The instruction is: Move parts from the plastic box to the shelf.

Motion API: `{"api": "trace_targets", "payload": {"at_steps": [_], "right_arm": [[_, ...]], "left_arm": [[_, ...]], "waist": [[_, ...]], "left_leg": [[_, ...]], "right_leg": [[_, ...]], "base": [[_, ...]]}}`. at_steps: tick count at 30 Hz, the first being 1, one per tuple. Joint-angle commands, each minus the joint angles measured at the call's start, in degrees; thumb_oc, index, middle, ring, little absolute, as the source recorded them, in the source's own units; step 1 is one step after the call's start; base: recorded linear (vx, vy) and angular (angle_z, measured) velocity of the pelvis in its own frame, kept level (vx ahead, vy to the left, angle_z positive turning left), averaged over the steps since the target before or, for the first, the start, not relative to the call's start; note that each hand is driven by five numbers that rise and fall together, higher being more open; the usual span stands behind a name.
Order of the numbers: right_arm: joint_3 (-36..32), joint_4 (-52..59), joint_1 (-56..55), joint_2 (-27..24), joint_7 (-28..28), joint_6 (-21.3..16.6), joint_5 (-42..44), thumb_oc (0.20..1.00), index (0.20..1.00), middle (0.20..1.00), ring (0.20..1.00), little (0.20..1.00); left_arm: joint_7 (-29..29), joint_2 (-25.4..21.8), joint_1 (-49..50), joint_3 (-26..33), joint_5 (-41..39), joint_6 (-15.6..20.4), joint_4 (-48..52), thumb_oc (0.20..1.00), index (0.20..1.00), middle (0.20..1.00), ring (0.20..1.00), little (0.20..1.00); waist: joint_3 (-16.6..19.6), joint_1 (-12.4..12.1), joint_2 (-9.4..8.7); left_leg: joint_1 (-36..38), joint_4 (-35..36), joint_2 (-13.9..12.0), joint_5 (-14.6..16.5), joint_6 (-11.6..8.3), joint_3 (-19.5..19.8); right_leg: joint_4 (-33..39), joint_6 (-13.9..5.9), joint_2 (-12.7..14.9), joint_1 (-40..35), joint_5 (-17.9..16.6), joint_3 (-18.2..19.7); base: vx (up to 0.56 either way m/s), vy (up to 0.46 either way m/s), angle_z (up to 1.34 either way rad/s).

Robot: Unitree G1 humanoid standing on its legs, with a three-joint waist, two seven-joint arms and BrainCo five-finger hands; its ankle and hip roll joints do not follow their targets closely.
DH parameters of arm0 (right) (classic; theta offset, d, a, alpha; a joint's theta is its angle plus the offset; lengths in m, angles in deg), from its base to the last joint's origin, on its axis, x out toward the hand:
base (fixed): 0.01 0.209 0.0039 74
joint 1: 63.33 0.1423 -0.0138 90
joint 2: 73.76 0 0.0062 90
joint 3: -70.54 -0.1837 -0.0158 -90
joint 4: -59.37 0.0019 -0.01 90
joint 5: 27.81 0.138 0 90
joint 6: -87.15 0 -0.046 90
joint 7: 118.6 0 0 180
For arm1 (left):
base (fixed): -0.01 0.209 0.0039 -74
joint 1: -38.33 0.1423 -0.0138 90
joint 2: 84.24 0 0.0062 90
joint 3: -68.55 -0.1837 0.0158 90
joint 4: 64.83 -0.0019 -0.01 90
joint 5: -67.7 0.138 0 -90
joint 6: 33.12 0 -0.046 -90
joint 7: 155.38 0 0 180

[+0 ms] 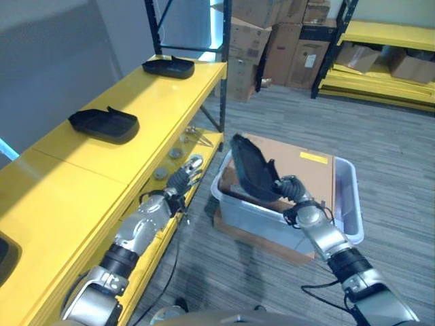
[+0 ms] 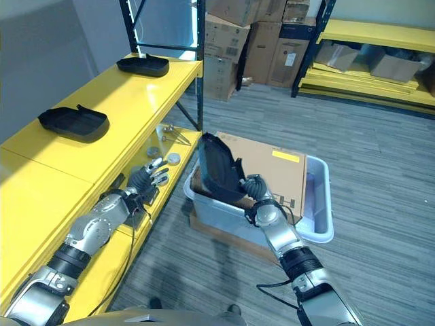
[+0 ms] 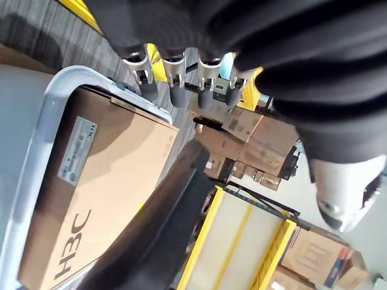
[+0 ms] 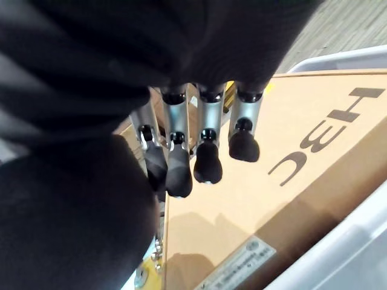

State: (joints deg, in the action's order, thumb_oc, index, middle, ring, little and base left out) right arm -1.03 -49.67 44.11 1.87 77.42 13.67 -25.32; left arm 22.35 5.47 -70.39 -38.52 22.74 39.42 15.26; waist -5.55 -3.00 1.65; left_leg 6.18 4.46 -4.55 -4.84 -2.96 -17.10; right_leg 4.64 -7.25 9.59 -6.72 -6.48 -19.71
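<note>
Three black parts (image 1: 103,123) (image 1: 168,66) rest on the yellow shelf (image 1: 81,163), while the right robot hand (image 1: 291,189), fingers curled on a fourth black part (image 1: 253,170), holds it above the plastic box (image 1: 343,204); the left robot hand (image 1: 185,175) hangs relaxed beside the shelf.

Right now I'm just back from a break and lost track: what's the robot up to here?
It is moving black parts into the plastic box on the floor. The right hand grips one black part, held upright above the box, over the cardboard carton that sits in it. The left hand hangs open beside the shelf edge, holding nothing. Three black parts lie on the shelf top.
</note>
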Motion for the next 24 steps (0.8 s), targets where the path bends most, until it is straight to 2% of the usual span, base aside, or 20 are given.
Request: {"api": "trace_targets", "payload": {"at_steps": [1, 4, 6, 10, 11, 13, 17, 24], "right_arm": [[-2.95, 0.6, 3.48, -1.64, 4.2, -4.28, -0.04, 0.2, 0.2, 0.2, 0.2, 0.2], [-5.5, -1.96, 1.01, -2.83, 4.7, -4.58, -1.34, 0.2, 0.2, 0.2, 0.2, 0.2], [-7.55, -5.77, -1.92, -3.78, 6.08, -6.13, -2.82, 0.2, 0.2, 0.2, 0.2, 0.2], [-9.69, -12.47, -2.1, -5.58, 9.17, -7.23, -2.78, 0.2, 0.2, 0.2, 0.2, 0.2], [-9.92, -14.58, -0.77, -6.26, 10.13, -7.89, -2.15, 0.2, 0.2, 0.2, 0.2, 0.2], [-9.74, -20.91, 5.86, -9.13, 13.52, -8.92, 0.65, 0.2, 0.2, 0.2, 0.2, 0.2], [-8.8, -27.66, 12.14, -11.62, 18.56, -10.66, 5.7, 0.2, 0.2, 0.2, 0.2, 0.2], [-9.86, -30.88, 12.78, -15.88, 20.88, -13.35, 12.29, 0.2, 0.2, 0.2, 0.2, 0.2]], "left_arm": [[2.18, -0.58, -1.45, 0.29, -1.8, 2.36, -1.47, 1.0, 1.0, 1.0, 1.0, 1.0], [4.02, -1.15, 0.65, 1.37, -1.53, 2.02, -0.57, 1.0, 1.0, 1.0, 1.0, 1.0], [5.8, -1.91, 3.86, 2.2, -1.67, 1.79, 1.4, 1.0, 1.0, 1.0, 1.0, 1.0], [7.68, -3.95, 6.48, 2.19, -1.67, 2.26, 3.29, 1.0, 1.0, 1.0, 1.0, 1.0], [8.43, -4.53, 6.15, 1.89, -1.49, 3.23, 3.06, 1.0, 1.0, 1.0, 1.0, 1.0], [9.53, -6.69, 3.19, 0.98, -2.6, 6.78, 2.19, 1.0, 1.0, 1.0, 1.0, 1.0], [11.61, -9.37, 1.92, 1.22, -4.96, 8.69, 2.24, 1.0, 1.0, 1.0, 1.0, 1.0], [15.68, -13.02, 6.83, 1.47, -5.86, 9.66, 5.44, 1.0, 1.0, 1.0, 1.0, 1.0]], "waist": [[3.3, -1.19, -1.16], [3.42, -1.39, -1.15], [3.11, -1.88, -1.1], [1.15, -3.39, -0.83], [0.26, -3.82, -0.67], [-4.6, -5.09, 0.17], [-10.51, -6.88, 0.88], [-14.34, -9.03, 0.78]], "left_leg": [[-1.24, -3.08, -1.12, 3.51, -0.63, 3.1], [-1.52, -3.06, -1.1, 3.54, -0.56, 3.21], [-2.19, -3.33, -1.07, 3.6, -0.46, 3.33], [-6.92, -5.81, -0.77, 4.14, -0.19, 4.45], [-9.09, -6.77, -0.69, 4.27, -0.15, 4.89], [-15.49, -8.86, -0.38, 3.82, -0.2, 6.47], [-22.36, -10.92, 0.16, 2.31, -0.31, 8.7], [-26.86, -12.66, 1.31, 1.89, 0.18, 10.43]], "right_leg": [[-2.93, -2.86, 1.98, 0.3, 3.46, -0.88], [-3.12, -2.84, 1.98, 0.56, 3.53, -0.86], [-3.65, -2.79, 2.13, 1.1, 3.63, -1.03], [-5.93, -2.87, 3.04, 4.78, 3.99, -1.36], [-6.69, -2.92, 3.31, 6.52, 4.09, -1.42], [-8.5, -2.99, 3.86, 11.46, 4.13, -1.66], [-9.92, -2.35, 3.91, 16.08, 3.66, -2.12], [-10.67, -1.79, 3.46, 18.71, 3.29, -3.05]], "base": [[0.08, 0.001, 0.0], [0.09, 0.003, 0.0], [0.09, 0.01, 0.01], [-0.06, 0.005, 0.03], [-0.39, -0.012, 0.2], [-0.57, -0.042, 0.24], [-0.28, -0.098, 0.28], [-0.05, -0.1, 0.13]]}}
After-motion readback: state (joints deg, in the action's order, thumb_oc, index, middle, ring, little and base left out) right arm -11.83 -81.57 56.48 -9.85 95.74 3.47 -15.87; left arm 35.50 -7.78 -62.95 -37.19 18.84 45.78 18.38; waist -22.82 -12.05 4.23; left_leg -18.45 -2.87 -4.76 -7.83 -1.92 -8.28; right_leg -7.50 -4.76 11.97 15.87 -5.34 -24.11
